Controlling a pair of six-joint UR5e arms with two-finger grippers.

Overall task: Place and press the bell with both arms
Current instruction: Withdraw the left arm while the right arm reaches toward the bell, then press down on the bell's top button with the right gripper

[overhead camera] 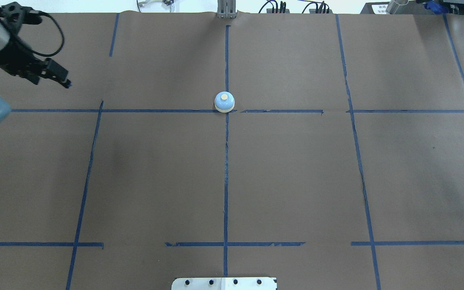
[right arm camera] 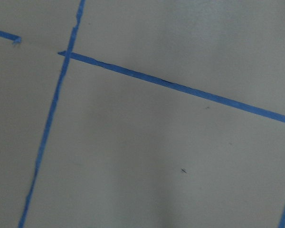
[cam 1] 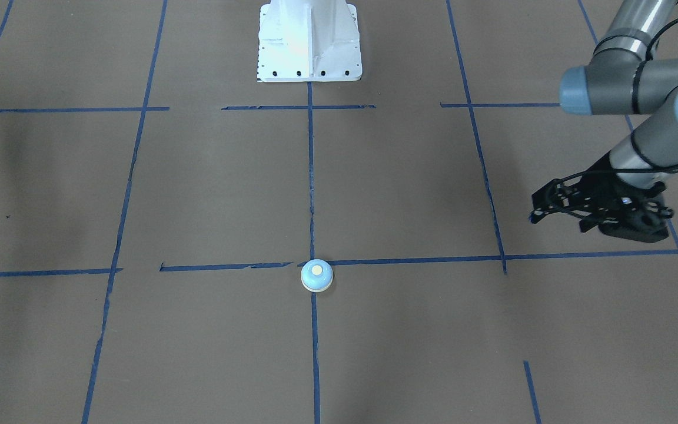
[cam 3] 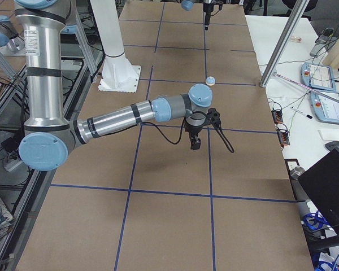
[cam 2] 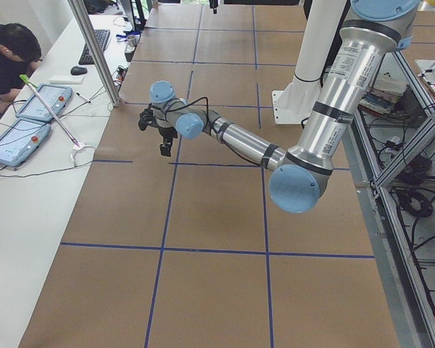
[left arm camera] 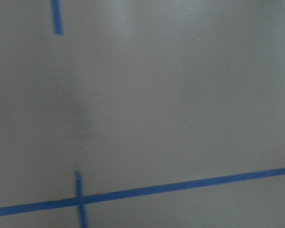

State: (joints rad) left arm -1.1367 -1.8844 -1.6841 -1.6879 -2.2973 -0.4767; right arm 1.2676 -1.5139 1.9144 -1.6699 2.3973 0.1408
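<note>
My left arm point(cam 1: 660, 132) and right arm point(cam 3: 118, 119) look alike: silver tubes, grey joints, light-blue round caps. A thin black cable point(overhead camera: 61, 36) loops along my wrist. My left gripper point(overhead camera: 67, 83) and right gripper point(cam 3: 195, 144) are black, open-framed linkages. My pedestal point(cam 1: 309, 41) is white, with dark bolts.

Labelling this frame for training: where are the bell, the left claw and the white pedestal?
bell point(overhead camera: 224, 103): overhead view, blue dome.
left claw point(overhead camera: 65, 81): overhead view, between fingertips.
white pedestal point(cam 1: 309, 47): front-facing view, sloped body.
</note>
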